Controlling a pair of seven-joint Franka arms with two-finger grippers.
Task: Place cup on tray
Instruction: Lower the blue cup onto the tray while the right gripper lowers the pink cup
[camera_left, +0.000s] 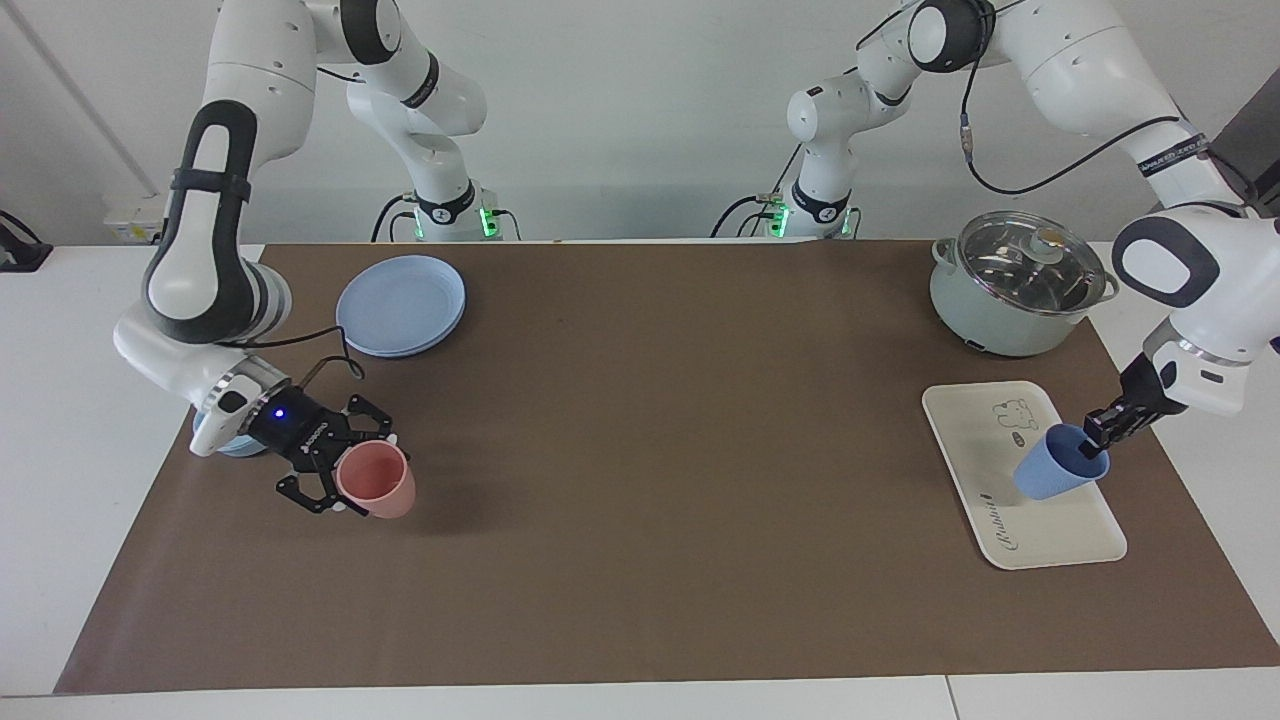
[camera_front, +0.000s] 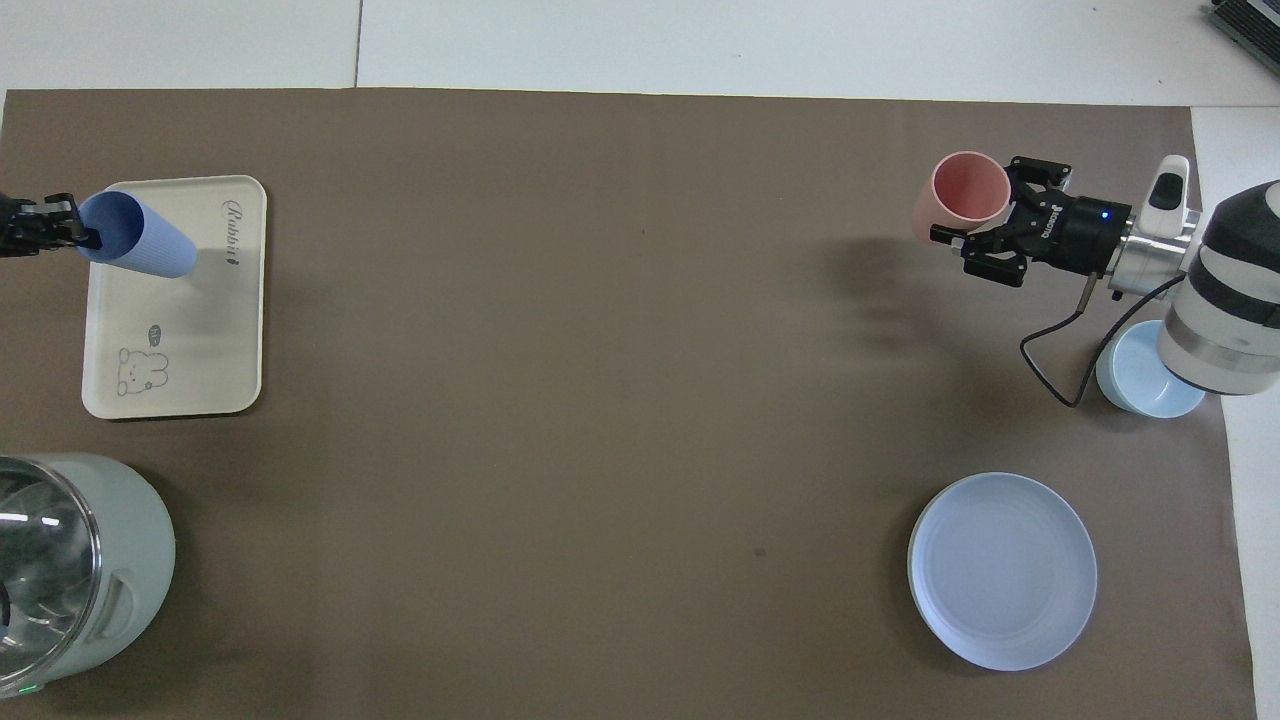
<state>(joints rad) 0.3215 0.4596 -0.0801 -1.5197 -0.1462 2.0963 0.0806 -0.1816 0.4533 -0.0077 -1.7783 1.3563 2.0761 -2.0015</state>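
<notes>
The periwinkle-blue cup (camera_left: 1050, 470) hangs tilted, low over the cream-white tray (camera_left: 1040, 535) at the left arm's end of the table. My left gripper (camera_left: 1095, 440) is shut on the cup's rim. In the overhead view the cup (camera_front: 140, 240) covers the tray's (camera_front: 200, 330) outer corner, with the left gripper (camera_front: 80, 237) at its mouth. I cannot tell whether the cup's base touches the tray. My right gripper (camera_left: 350, 465) holds the pink tumbler (camera_left: 378, 482), which is tilted low over the mat; the gripper (camera_front: 985, 205) and the tumbler (camera_front: 965, 190) also show from overhead.
A lidded pale-green pot (camera_left: 1015, 285) stands nearer to the robots than the tray. A round blue plate (camera_left: 400, 305) lies at the right arm's end. A light-blue bowl (camera_front: 1150, 375) sits under the right arm's wrist. A brown mat (camera_left: 650, 450) covers the table.
</notes>
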